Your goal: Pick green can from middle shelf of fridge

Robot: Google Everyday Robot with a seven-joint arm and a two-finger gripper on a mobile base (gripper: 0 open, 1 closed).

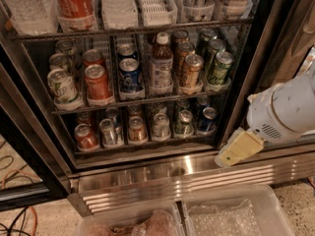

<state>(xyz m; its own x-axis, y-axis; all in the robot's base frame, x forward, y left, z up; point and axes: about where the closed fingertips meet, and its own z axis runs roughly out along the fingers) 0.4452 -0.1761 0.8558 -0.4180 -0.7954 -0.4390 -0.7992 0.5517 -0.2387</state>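
The green can [220,68] stands at the front of the rightmost lane on the middle shelf [142,99] of the fridge [244,58], with more dark green cans behind it. My gripper [239,148], a pale tan piece on the white arm [285,109], hangs outside the fridge at the lower right. It is in front of the door frame and the ribbed steel base panel [187,178], below and to the right of the green can. It touches no can.
The same shelf holds a whitish can with a green logo [61,86], a red can [97,82], a blue can [130,74], a bottle [161,63] and a tan-gold can [191,71]. Several cans stand below. Clear plastic bins [231,215] are on the floor, cables [15,181] at left.
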